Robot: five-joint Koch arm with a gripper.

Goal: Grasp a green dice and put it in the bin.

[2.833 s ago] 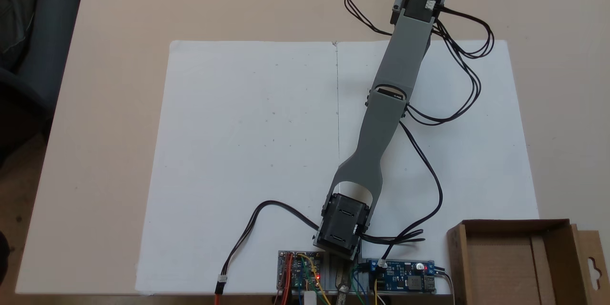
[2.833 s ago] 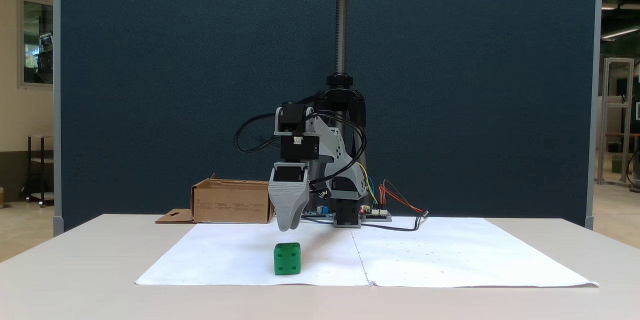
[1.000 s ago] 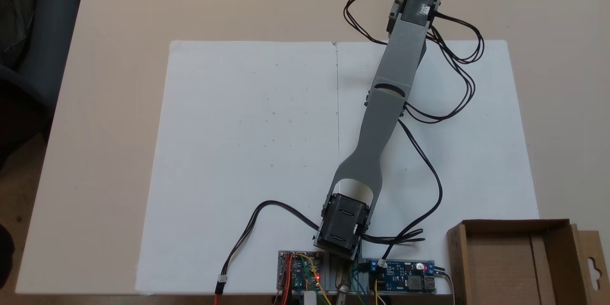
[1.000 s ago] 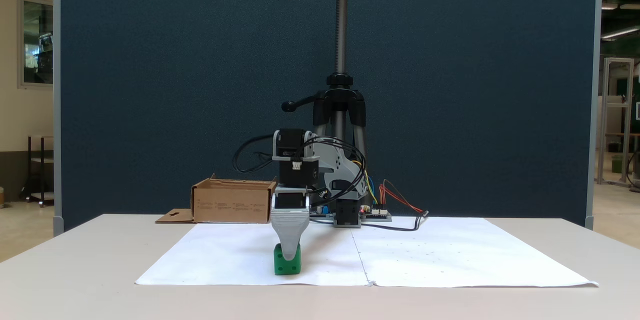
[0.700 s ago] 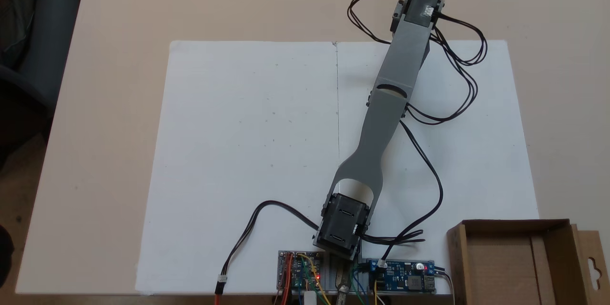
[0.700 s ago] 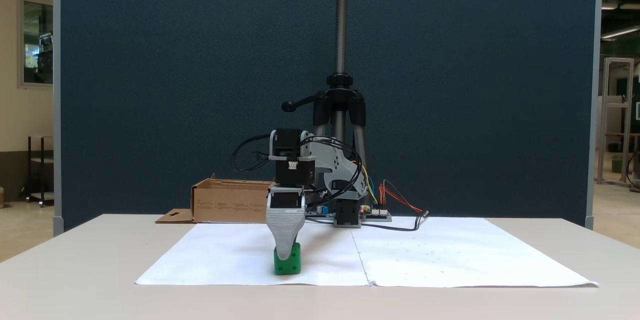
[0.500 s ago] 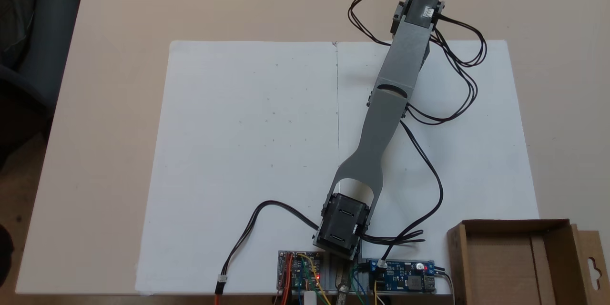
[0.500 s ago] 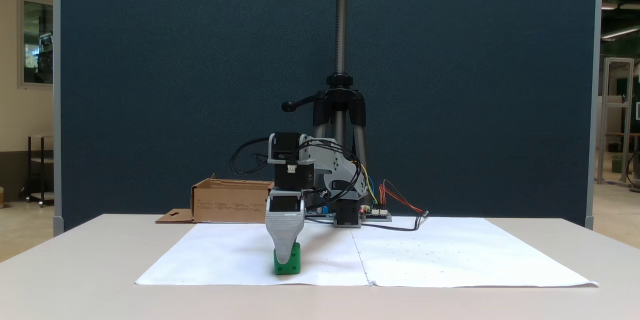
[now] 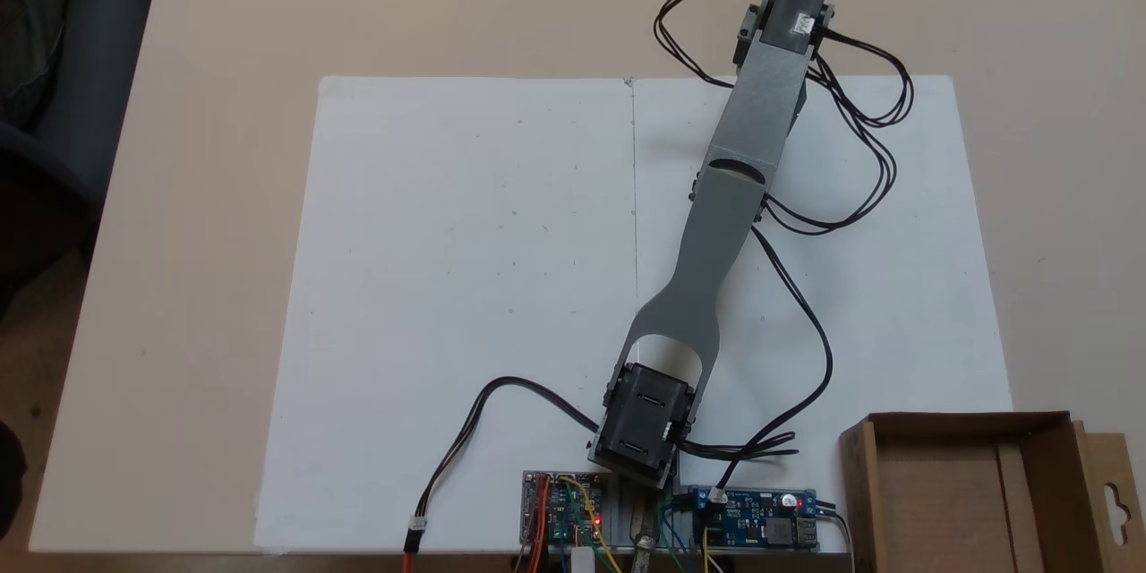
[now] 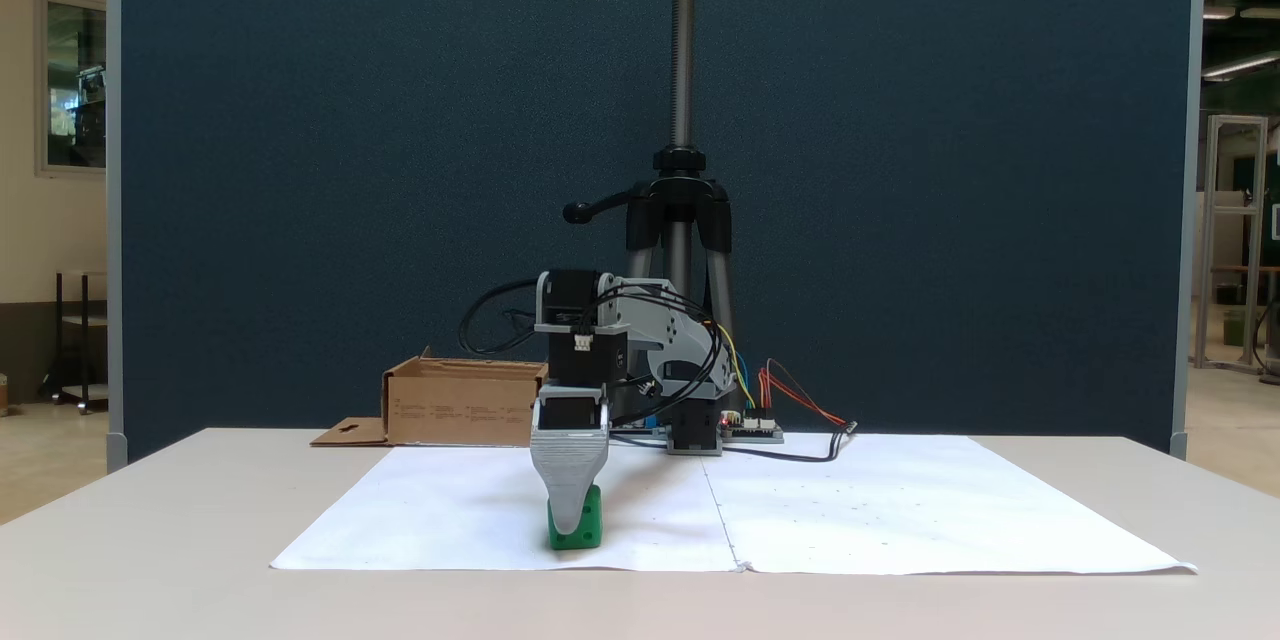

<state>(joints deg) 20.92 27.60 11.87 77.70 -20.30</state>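
Lowered since earlier, claw [image 10: 569, 523] fronts green dice [image 10: 588, 529] on white paper [image 10: 850, 510]; grip can't be told.

Grey arm [image 9: 725, 215] stretched far forward, wrist bent down, fingers [image 10: 569, 495] pointing straight down

green dice [image 10: 591, 523]: we see a small bright green cube with rounded edges, sitting flat on the white paper near its front edge; part of its front face is covered, two pips show on the right side.
bin [image 9: 958, 501]: we see a shallow brown cardboard box, open top, upright, nothing visible inside; hang-hole flap sticks out from one side; well apart from the dice, in both fixed views [image 10: 462, 407].
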